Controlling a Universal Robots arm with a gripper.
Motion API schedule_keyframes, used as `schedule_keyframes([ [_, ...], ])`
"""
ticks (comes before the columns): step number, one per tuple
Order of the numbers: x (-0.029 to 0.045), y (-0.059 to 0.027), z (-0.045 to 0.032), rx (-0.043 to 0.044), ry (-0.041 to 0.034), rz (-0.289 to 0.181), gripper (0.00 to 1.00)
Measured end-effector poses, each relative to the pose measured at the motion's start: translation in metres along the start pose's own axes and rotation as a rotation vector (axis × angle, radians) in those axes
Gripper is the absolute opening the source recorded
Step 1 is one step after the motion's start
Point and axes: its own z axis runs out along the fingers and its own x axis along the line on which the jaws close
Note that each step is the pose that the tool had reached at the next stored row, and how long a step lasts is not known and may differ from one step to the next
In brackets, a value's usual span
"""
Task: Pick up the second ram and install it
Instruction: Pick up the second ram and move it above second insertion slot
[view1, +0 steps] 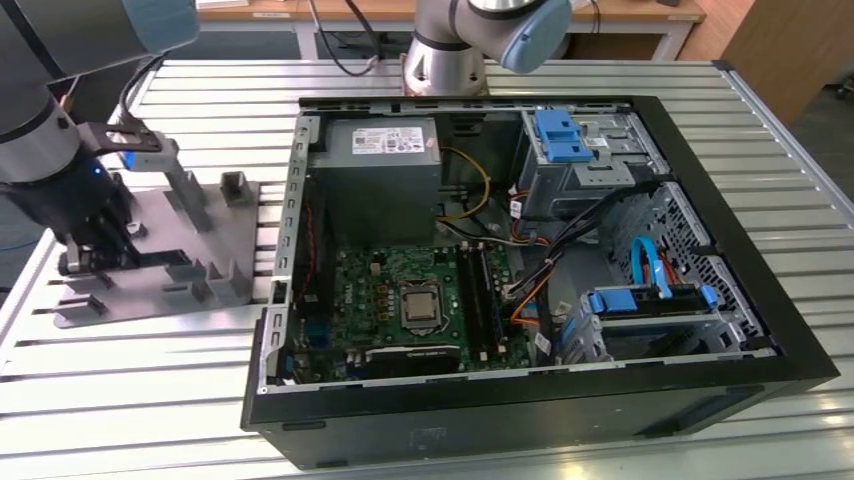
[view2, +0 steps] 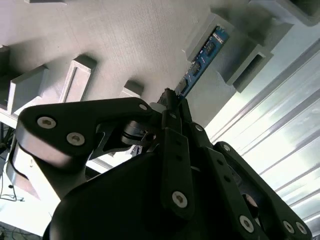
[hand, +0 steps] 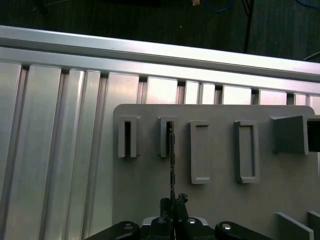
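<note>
Black sheet metal of the open computer case (view1: 441, 425) lies nearest in the exterior view, resting on a slatted metal table (view1: 761, 130). Inside the case are the green motherboard (view1: 400, 300) and, farther back, a grey power supply (view1: 380, 165). At the exterior view's left, just beside the case, the arm reaches down, and its gripper (view1: 91, 262) sits low over a grey holder plate (view1: 200, 265) with raised blocks.

In the second wrist view the gripper's black linkage is nearest. Its fingers (view2: 176, 107) are pressed together on the near end of the second ram (view2: 204, 54), a thin blue stick seen almost edge-on. The stick's far end runs between grey blocks of the plate.

In the first wrist view the ram shows as a thin dark line running from the closed fingertips to a slotted block (hand: 164, 136), with its far end above that slot. Beyond the plate lie the table's slats.
</note>
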Motion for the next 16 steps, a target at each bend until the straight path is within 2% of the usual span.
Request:
schedule_keyframes([
  [9, -0.0015, 0.0013, -0.0219, 0.0001, -0.0021, 0.0, 0.14],
  [16, -0.0022, 0.002, -0.0332, 0.0002, -0.0028, 0.0, 0.14],
])
